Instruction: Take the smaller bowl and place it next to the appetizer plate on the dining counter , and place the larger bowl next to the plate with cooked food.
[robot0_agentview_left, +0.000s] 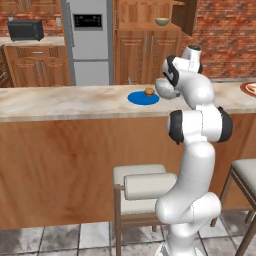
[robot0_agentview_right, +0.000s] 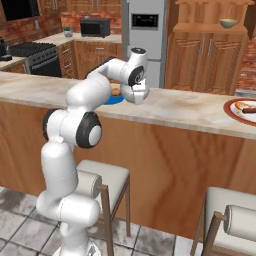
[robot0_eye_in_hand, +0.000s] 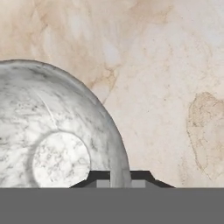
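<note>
The small marbled grey-white bowl (robot0_eye_in_hand: 57, 144), its rim pinched by the closed pincer (robot0_eye_in_hand: 117, 180) in the hand view, sits on the beige stone bench (robot0_eye_in_hand: 166, 65); the base views show a blue plate (robot0_agentview_left: 142, 98) beside the pincer.

Steel fridge (robot0_agentview_left: 90, 40) beside wooden cabinet (robot0_agentview_left: 147, 50); black microwave (robot0_agentview_left: 25, 30) far left; cushioned stools (robot0_agentview_right: 107, 180) below.

My views are evenly and softly lit with no glare and only faint shadows under the dining counter (robot0_agentview_left: 60, 102) edge, everything looks slightly soft and low-resolution, and close up the smaller bowl (robot0_eye_in_hand: 52, 131) appears blurry and mottled.
</note>
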